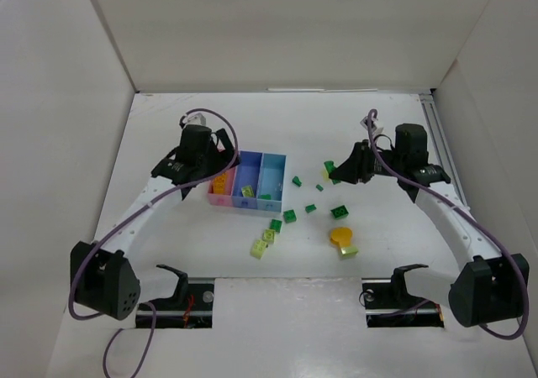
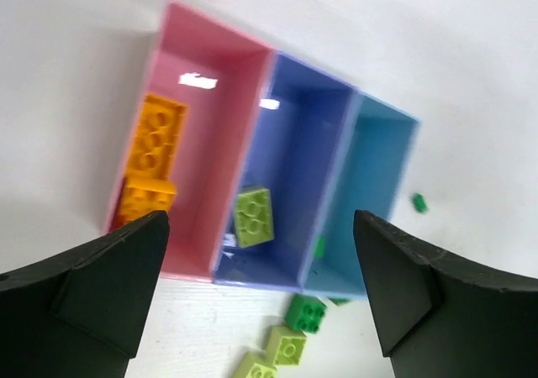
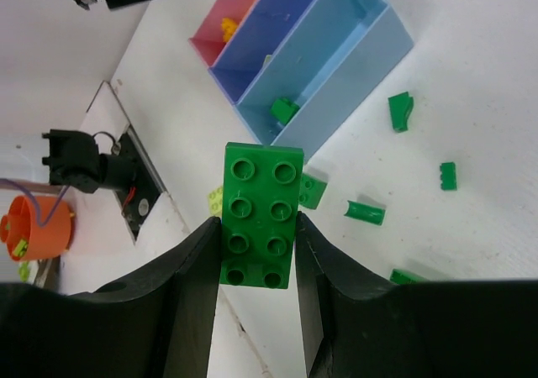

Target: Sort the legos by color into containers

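Legos [image 1: 289, 216] only partly sorted. Containers [image 1: 250, 182] on the bench [image 1: 336, 126] between the arms, nearer the left one.

Done, going by the wrist views:
- two orange-yellow bricks [image 2: 155, 134] in the pink bin [image 2: 206, 143]
- one lime brick [image 2: 253, 217] in the purple-blue bin [image 2: 294, 134]
- one small dark green piece [image 3: 284, 109] in the light blue bin [image 3: 353, 92]

So, apparently, one color per bin: orange-yellow, lime, dark green.

Left to do, and most of the job by the look of it:
- several dark green bits loose on the bench, right of and just in front of the bins
- a pair of lime bricks [image 1: 263, 242] near the front
- the round yellow disc [image 1: 340, 236], with another lime piece [image 1: 348, 250] touching or just beside it

Left fingers [image 2: 126, 277] spread wide and empty, hanging over the bins. Right fingers [image 3: 185, 311] clamped on a dark green eight-stud brick [image 3: 261, 214], held clear of the bench, well to the right of the light blue bin. Probably bound for that bin, to join the other green piece.
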Action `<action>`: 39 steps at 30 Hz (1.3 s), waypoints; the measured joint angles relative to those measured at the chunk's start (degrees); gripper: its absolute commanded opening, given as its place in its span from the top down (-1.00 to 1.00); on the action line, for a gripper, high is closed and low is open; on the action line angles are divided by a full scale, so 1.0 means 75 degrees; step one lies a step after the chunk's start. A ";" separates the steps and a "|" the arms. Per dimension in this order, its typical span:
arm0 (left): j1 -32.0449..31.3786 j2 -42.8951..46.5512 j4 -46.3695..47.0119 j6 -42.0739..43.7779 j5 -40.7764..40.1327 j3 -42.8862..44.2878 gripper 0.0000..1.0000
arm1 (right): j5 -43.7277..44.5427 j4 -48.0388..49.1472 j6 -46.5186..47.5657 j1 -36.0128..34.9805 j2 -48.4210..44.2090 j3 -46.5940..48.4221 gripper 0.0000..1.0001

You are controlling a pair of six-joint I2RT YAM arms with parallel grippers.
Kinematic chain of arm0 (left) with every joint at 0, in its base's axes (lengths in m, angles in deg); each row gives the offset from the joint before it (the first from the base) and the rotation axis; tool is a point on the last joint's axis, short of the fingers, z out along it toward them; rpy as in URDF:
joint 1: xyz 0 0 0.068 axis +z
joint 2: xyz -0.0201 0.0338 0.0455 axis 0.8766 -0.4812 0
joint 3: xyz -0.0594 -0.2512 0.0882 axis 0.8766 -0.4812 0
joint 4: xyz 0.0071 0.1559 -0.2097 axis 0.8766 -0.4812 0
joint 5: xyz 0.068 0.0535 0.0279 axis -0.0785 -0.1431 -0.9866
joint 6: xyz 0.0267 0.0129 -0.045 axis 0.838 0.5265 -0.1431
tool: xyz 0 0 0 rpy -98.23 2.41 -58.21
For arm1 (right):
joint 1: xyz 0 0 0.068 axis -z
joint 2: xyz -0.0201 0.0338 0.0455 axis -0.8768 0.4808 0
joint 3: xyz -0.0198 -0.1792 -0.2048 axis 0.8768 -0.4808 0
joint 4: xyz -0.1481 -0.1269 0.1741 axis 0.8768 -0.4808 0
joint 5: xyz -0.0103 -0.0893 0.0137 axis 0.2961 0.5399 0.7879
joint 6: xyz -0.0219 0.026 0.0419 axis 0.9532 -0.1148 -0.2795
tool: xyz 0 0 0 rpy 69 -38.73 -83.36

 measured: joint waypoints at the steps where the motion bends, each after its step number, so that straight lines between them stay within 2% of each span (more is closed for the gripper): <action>1: -0.0017 0.0184 0.0128 0.0172 0.0204 -0.0058 -0.84 | -0.0143 0.0119 -0.0006 0.0000 0.0000 -0.0067 0.90; 3: -0.0178 0.0618 0.0536 0.0519 0.0781 -0.0254 -0.94 | -0.0560 0.0434 -0.0009 -0.0020 0.0026 -0.0216 0.90; 5: -0.0705 0.1116 0.1116 0.0918 0.1486 -0.0522 -0.99 | -0.0909 0.0688 -0.0009 -0.0122 0.0128 -0.0233 0.90; 8: -0.1711 0.1486 0.1996 0.1472 0.2588 -0.0647 -0.99 | -0.1387 0.1361 -0.0195 -0.0460 0.0289 -0.0233 0.90; 11: -0.2337 0.1448 0.2763 0.1856 0.3416 -0.0647 -0.99 | -0.1644 0.2008 -0.0501 -0.1026 0.0367 -0.0230 0.92; 19: -0.2474 0.0705 0.4220 0.2154 0.5088 -0.0793 -0.99 | -0.1871 0.3870 -0.1460 -0.1781 0.0315 -0.0221 0.95; 23: -0.2480 0.0726 0.4704 0.2159 0.5508 -0.0997 -0.64 | -0.1874 0.4558 -0.1906 -0.1938 0.0289 -0.0224 0.97; 24: -0.2480 0.0726 0.4785 0.2162 0.5578 -0.0997 -0.42 | -0.1874 0.4747 -0.2020 -0.1999 0.0289 -0.0224 0.97; 27: -0.2480 0.0769 0.5015 0.2177 0.5826 -0.0997 -0.23 | -0.1865 0.5176 -0.2244 -0.2159 0.0289 -0.0224 0.97; 28: -0.2480 0.0787 0.5091 0.2189 0.5898 -0.0997 -0.08 | -0.1868 0.5272 -0.2323 -0.2183 0.0303 -0.0224 0.97; 30: -0.2492 0.0825 0.5199 0.2203 0.6038 -0.0997 0.08 | -0.1853 0.5438 -0.2390 -0.2241 0.0347 -0.0224 0.97; 35: -0.2474 0.0930 0.5278 0.2226 0.6257 -0.1110 0.40 | -0.1883 0.5622 -0.2530 -0.2299 0.0495 -0.0224 0.99; 39: -0.2468 0.1017 0.5257 0.2186 0.6289 -0.1163 0.80 | -0.1877 0.5756 -0.2530 -0.2302 0.0539 -0.0227 0.99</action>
